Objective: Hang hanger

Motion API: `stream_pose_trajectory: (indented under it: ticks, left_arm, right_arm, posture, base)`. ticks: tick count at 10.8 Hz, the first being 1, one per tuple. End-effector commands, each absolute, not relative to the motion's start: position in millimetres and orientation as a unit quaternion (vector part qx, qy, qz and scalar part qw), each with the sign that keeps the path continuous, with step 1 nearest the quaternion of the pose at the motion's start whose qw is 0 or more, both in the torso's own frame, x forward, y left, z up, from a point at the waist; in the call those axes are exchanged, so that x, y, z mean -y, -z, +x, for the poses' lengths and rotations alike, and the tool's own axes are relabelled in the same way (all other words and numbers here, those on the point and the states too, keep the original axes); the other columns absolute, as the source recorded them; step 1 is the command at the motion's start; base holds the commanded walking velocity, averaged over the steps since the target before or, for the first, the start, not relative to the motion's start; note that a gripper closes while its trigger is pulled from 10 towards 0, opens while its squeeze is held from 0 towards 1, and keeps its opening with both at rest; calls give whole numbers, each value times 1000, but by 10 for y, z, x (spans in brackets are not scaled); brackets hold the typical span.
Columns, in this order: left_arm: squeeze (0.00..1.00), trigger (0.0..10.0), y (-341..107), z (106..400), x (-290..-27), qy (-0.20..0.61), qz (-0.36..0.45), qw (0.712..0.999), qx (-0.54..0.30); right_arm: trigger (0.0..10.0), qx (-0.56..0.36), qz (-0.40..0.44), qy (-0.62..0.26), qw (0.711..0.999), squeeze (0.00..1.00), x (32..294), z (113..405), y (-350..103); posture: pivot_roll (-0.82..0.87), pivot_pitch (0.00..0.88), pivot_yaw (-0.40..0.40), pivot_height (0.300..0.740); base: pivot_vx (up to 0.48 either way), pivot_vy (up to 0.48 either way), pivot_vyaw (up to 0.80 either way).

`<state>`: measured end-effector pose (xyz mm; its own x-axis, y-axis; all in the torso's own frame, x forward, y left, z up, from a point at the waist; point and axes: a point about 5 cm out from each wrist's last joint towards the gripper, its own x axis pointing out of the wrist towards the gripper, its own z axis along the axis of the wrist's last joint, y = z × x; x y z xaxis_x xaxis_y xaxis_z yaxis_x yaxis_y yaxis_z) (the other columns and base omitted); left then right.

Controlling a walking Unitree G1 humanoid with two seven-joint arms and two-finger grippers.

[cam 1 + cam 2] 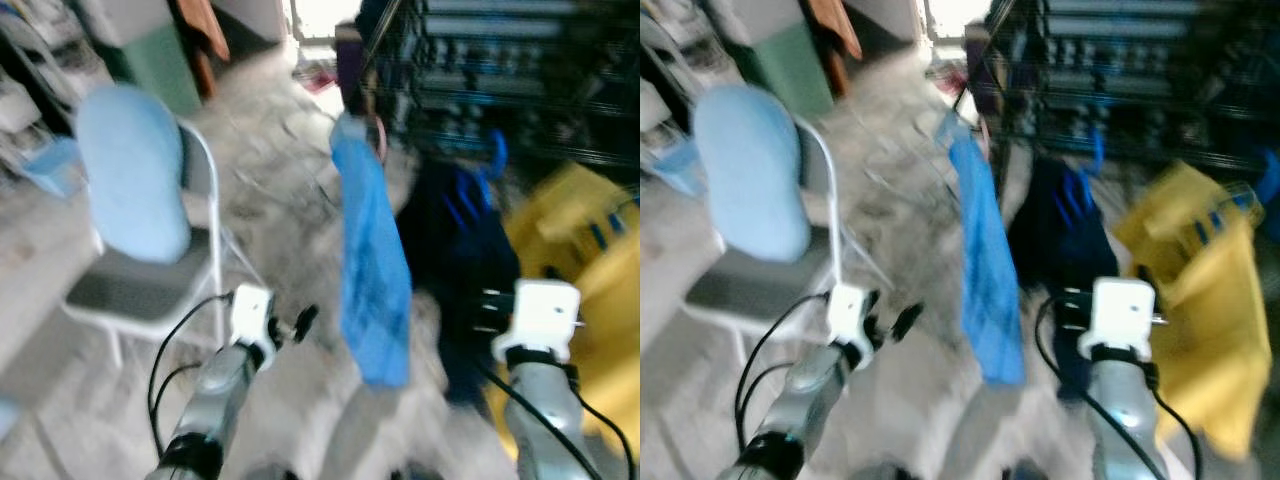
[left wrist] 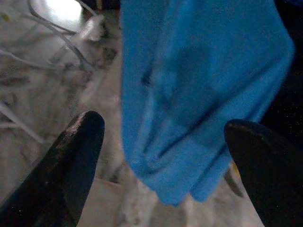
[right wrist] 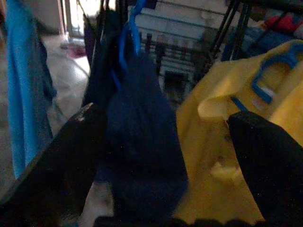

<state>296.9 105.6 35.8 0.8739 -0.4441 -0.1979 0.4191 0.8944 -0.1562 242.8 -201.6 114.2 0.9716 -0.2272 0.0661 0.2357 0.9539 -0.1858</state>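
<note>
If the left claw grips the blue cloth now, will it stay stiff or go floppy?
Probably floppy: the blue cloth hangs long and folded from the rack. It looks thin, so likely light. It may swing away from the open left claw.

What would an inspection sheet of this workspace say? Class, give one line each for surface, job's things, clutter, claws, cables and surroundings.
Surface: pale marbled floor, blurred.
Job's things: bright blue garment, dark navy garment on a blue hanger, and yellow shirt on a blue hanger, all hanging at a dark wire rack.
Clutter: white folding chair with a light blue pad on its back.
Claws: left claw open, facing the bright blue garment; right claw open, facing the navy garment and yellow shirt.
Cables: black cables along both arms.
Surroundings: green cabinet; bright doorway beyond.
</note>
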Motion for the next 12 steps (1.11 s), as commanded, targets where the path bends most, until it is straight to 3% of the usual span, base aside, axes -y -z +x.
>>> stream_pose_trajectory:
  ticks: [1, 6, 7, 9, 12]
  left_arm:
    - [0, 10000, -346, 2968, -1131, 215, -46, 969, -116]
    - [0, 10000, -640, 3188, -1098, 245, -88, 962, -79]
    - [0, 10000, -686, 3162, -1148, 254, -41, 964, -59]
    - [0, 10000, -606, 3063, -1269, 220, -29, 973, -62]
    - [0, 10000, -494, 2998, -1215, 181, -60, 979, -69]
  right_arm:
    - [10000, 31, -96, 112, 989, 0, 1964, 2442, -1180]
    - [10000, 52, -113, 106, 987, 0, 1956, 2558, -1283]
    - [10000, 47, -115, 94, 988, 0, 1928, 2580, -1257]
    - [10000, 21, -126, 104, 986, 0, 1989, 2537, -1112]
    - [10000, 2, -127, 124, 984, 0, 2136, 2437, -1025]
  posture:
    - [-218, 114, 97, 740]
    - [-199, 115, 66, 740]
    - [-190, 111, 62, 740]
    - [-202, 104, 77, 740]
    - [-214, 91, 75, 740]
  base:
    - [0, 0, 0]
    - [0, 0, 0]
    - [0, 0, 0]
    - [0, 0, 0]
    - [0, 0, -800]
